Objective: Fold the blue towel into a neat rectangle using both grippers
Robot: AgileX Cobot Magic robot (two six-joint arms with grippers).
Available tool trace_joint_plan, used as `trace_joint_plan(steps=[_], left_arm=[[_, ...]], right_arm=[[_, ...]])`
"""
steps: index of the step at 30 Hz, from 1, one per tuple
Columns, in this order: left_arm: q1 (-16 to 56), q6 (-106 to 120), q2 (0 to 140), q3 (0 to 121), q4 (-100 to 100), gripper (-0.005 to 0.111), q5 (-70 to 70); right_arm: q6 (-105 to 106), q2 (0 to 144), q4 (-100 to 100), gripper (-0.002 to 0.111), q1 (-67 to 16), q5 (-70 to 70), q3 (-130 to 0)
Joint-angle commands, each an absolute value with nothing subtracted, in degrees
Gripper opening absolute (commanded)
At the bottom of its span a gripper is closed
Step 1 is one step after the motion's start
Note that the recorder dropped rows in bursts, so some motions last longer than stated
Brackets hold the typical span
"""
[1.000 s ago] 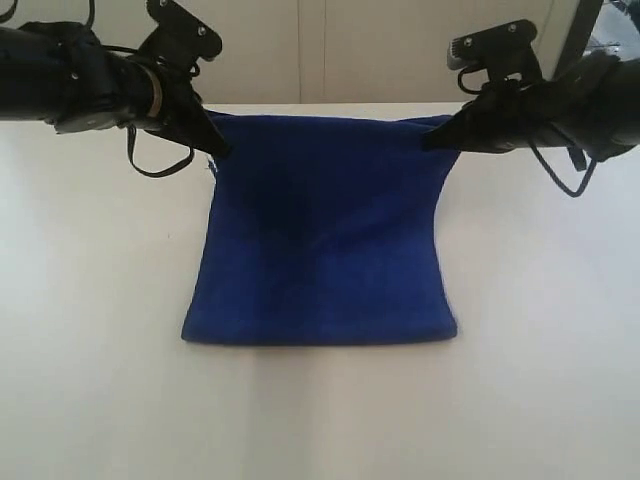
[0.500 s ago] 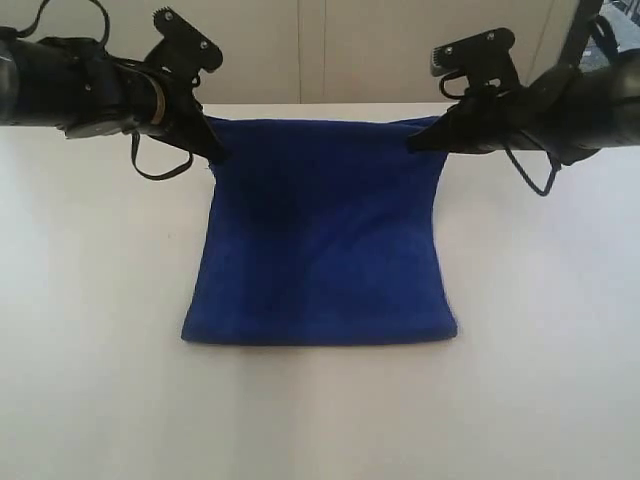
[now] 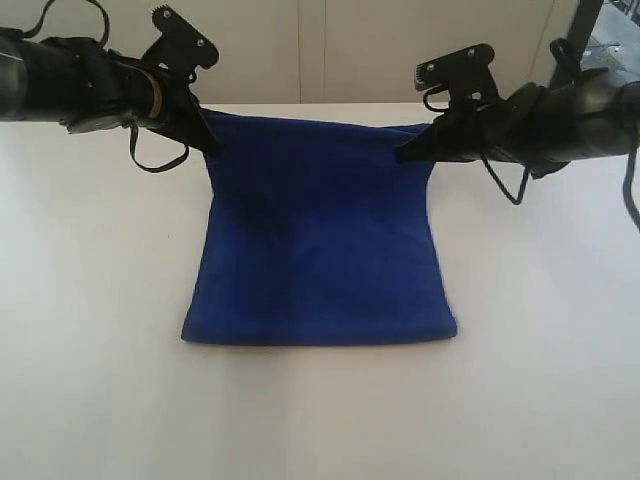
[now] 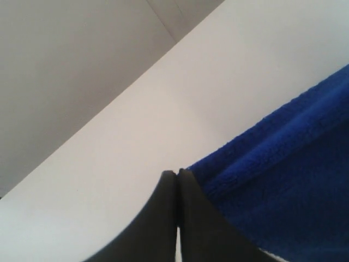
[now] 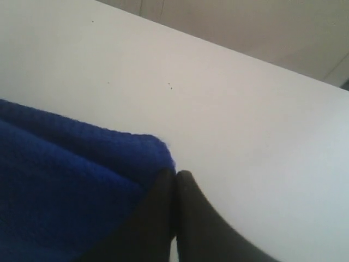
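The blue towel [image 3: 320, 240] lies spread on the white table [image 3: 100, 380], with its near edge flat and its far edge raised between the two grippers. My left gripper [image 3: 212, 143] is shut on the far left corner. My right gripper [image 3: 402, 154] is shut on the far right corner, which is drawn inward. In the left wrist view the black jaws meet at the gripper [image 4: 177, 173], with the towel [image 4: 283, 180] bunched against one side. The right wrist view shows the same: the gripper [image 5: 175, 174] is pressed closed at the towel's [image 5: 65, 180] corner.
The table's far edge [image 3: 320, 104] runs just behind the towel, with a beige panelled wall [image 3: 320, 50] beyond. A dark frame [image 3: 584, 28] stands at the back right. Cables hang from both arms.
My right gripper has moved left and a little down, carrying its towel corner inward, so the far edge is shorter. The left gripper has also shifted and come down a little.
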State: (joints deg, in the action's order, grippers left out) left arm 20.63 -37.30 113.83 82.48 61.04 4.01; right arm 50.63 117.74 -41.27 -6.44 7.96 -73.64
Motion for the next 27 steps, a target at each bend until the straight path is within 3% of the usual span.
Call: trace_joint_plan(steps=[1, 18, 23, 27], left_arm=[[19.1, -37.3, 113.7, 82.7, 61.9, 0.0, 1.9], [19.0, -37.0, 118.5, 84.1, 61.9, 0.0, 6.3], [19.0, -37.0, 118.5, 84.1, 61.9, 0.003, 5.3], [19.0, -37.0, 118.5, 84.1, 61.9, 0.026, 3.3]], right_arm=[[51.2, 120.0, -41.3, 0.0, -6.2, 10.1, -75.9], [51.2, 120.8, -41.3, 0.001, -6.2, 13.1, -76.0], [51.2, 120.9, -41.3, 0.018, -6.2, 13.1, -76.0], [50.9, 120.9, -41.3, 0.035, -6.2, 13.1, -76.0]])
